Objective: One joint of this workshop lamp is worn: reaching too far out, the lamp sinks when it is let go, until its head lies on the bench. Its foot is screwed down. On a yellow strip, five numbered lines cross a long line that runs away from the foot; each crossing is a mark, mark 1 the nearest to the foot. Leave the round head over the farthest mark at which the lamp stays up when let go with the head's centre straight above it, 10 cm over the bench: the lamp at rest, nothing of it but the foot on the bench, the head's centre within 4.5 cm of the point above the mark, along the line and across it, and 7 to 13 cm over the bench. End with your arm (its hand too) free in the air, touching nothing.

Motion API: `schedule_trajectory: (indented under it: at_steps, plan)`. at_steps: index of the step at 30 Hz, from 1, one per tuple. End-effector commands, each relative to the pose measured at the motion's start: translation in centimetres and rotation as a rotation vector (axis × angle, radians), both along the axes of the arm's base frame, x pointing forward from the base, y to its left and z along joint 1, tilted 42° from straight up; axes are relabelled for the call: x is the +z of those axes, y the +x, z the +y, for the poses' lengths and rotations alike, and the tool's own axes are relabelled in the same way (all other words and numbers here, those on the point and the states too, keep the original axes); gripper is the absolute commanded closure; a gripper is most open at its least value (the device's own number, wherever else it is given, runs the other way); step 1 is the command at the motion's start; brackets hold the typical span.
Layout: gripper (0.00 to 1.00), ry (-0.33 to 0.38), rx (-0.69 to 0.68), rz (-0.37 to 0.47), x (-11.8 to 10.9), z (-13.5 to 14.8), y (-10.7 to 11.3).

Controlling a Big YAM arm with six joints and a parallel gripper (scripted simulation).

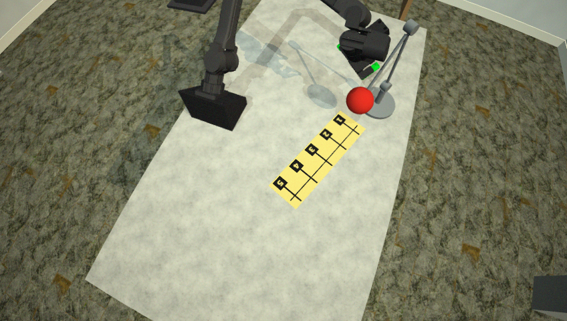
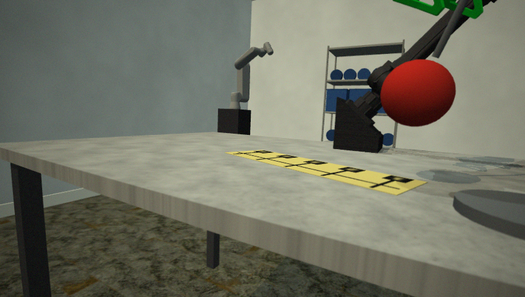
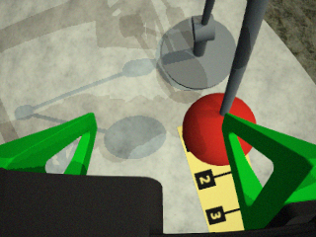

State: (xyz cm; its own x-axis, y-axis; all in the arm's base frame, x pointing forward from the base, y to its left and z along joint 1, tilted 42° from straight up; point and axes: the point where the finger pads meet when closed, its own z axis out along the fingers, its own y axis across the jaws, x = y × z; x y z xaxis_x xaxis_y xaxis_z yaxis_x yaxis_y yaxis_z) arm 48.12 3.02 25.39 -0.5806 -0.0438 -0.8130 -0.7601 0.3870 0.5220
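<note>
The lamp's grey round foot (image 1: 380,107) stands at the bench's far right. Its thin arms rise to a grey elbow (image 1: 410,27) and come down to the round red head (image 1: 360,99). The head hangs well clear of the bench, near the mark 1 end of the yellow strip (image 1: 318,158). In the side view the head (image 2: 417,91) floats high over the strip (image 2: 327,171). My gripper (image 3: 159,119) is open and empty, a little above the lamp's red head. Its right green finger is beside the lamp's forearm rod, above the head (image 3: 217,128). Marks 2 and 3 show below the head.
My arm's black base (image 1: 212,105) stands left of the strip. The bench's right edge runs close behind the lamp foot. A grey robot arm (image 2: 242,80) and a shelf with blue items (image 2: 363,88) stand behind the bench.
</note>
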Motion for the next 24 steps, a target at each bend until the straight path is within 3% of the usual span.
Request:
schedule_trajectory:
  at_steps: [1, 11, 24]
  plan:
    - [0.00, 0.045, -0.025, 0.106, 0.30, -0.31, 0.09]
    - [0.00, 0.026, -0.016, 0.060, 0.26, -0.50, 0.10]
    - [0.00, 0.034, -0.018, 0.083, 0.16, -0.46, -0.04]
